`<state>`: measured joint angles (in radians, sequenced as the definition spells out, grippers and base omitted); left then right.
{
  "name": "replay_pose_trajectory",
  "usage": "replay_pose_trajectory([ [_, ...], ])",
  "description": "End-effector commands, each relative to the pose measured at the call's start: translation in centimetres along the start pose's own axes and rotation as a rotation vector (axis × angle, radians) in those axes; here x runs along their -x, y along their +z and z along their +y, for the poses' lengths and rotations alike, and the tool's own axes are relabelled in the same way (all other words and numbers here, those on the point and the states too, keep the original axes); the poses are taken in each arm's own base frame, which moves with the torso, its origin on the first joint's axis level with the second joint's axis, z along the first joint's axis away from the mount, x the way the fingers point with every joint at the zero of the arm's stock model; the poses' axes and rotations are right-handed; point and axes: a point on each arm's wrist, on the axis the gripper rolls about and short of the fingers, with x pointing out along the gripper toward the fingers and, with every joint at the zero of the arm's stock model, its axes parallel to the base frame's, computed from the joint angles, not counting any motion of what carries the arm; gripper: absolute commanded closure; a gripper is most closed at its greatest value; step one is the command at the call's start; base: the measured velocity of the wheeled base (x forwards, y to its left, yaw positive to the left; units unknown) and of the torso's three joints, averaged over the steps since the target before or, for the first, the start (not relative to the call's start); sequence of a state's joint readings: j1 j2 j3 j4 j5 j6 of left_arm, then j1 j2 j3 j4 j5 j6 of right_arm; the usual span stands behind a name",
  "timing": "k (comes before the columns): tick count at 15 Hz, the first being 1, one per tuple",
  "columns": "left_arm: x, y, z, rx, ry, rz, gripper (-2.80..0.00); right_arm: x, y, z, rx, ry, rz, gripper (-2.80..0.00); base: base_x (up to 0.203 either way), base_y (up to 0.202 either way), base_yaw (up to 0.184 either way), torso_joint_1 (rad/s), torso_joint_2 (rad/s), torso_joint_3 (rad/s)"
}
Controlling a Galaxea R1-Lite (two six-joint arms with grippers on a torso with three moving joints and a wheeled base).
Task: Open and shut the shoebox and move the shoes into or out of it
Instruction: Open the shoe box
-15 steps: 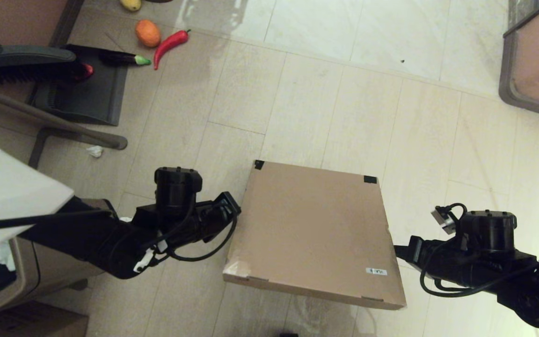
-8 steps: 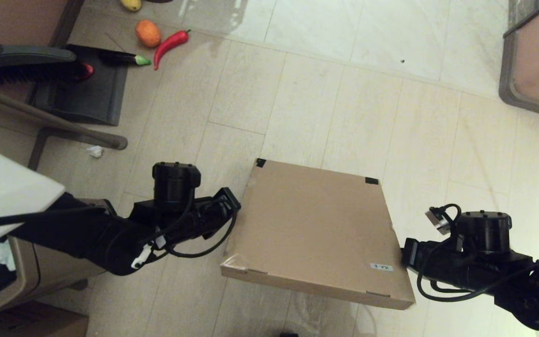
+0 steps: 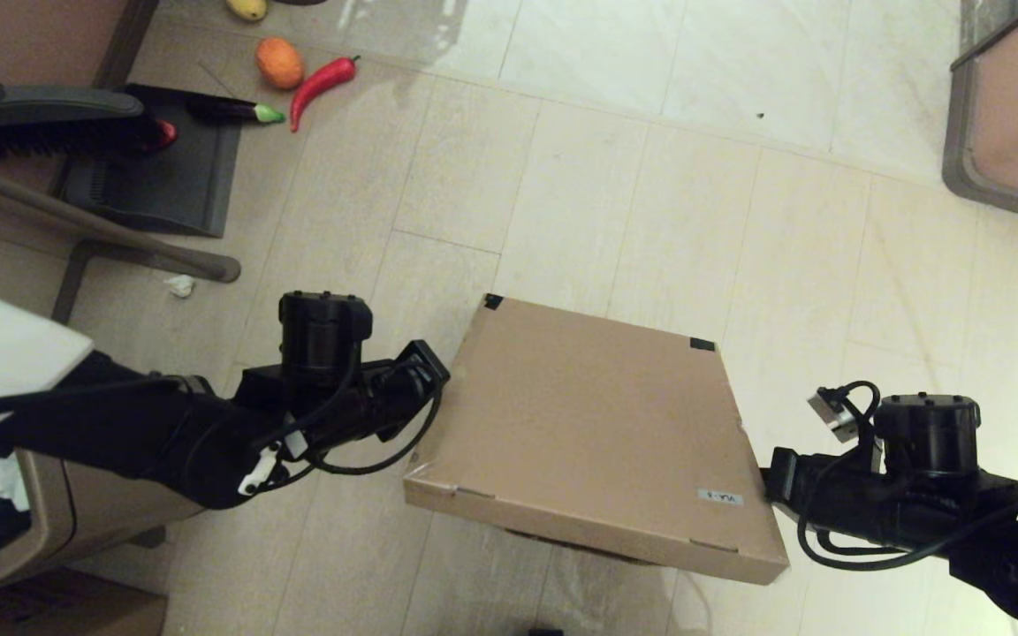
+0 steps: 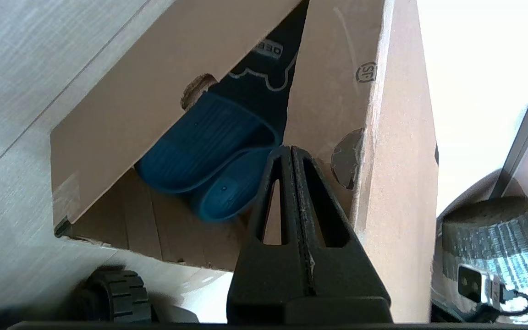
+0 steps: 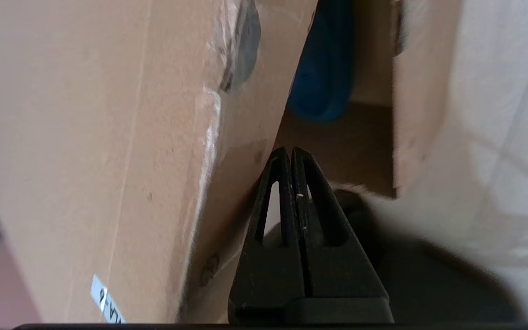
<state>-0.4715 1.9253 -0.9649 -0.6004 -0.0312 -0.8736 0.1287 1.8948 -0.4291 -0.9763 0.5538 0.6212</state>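
- The shoebox point(image 3: 584, 433) sits on the tiled floor point(image 3: 650, 177) in front of the robot, its lid propped part-way up. The near edge of the lid is raised and the far edge, with the two black tape corners point(image 3: 492, 301), acts as the hinge line. That hinge runs across the robot's front, so the lid has to swing up and away from the robot.
- The left gripper point(image 3: 425, 375) is against the left side of the shoebox, about midway along that side. In the left wrist view, the left gripper point(image 4: 290, 153) has its fingers pressed together with nothing between them, and the tip sits under the raised lid flap at the wedge-shaped gap.
- The right gripper point(image 3: 770, 477) is against the right side of the shoebox, close to the near corner and just beside the small white label point(image 3: 720, 498). The right gripper point(image 5: 290, 155) also has its fingers together and empty, with the tip tucked into the gap between the lid and the box wall.
- Both arms are about equally near the shoebox, one on each side, so the lift looks like a shared one.
- The shoes point(image 4: 218, 151) lie inside the shoebox, beyond the left fingertips, and one strap shows a light bear outline. A blue patch of the shoes point(image 5: 321, 87) also shows deep in the gap past the right fingertips.
- The gap is still too narrow to reach the shoes, so I judge the lid needs to open further first.
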Motion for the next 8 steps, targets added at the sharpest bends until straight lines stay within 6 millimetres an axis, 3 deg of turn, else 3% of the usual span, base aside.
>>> replay_pose_trajectory([
  [1, 0.2, 0.3, -0.2, 0.006, -0.005, -0.015, 0.00, 0.6, 0.3, 0.7, -0.010, 0.034, -0.007, 0.00, 0.000, 0.000, 0.000, 0.000, 0.00, 0.000],
  [8, 0.1, 0.7, -0.3, 0.008, -0.005, -0.031, 0.00, 1.7, 0.1, 1.8, -0.058, 0.102, 0.063, 0.00, 0.000, 0.000, 0.000, 0.000, 0.00, 0.000],
])
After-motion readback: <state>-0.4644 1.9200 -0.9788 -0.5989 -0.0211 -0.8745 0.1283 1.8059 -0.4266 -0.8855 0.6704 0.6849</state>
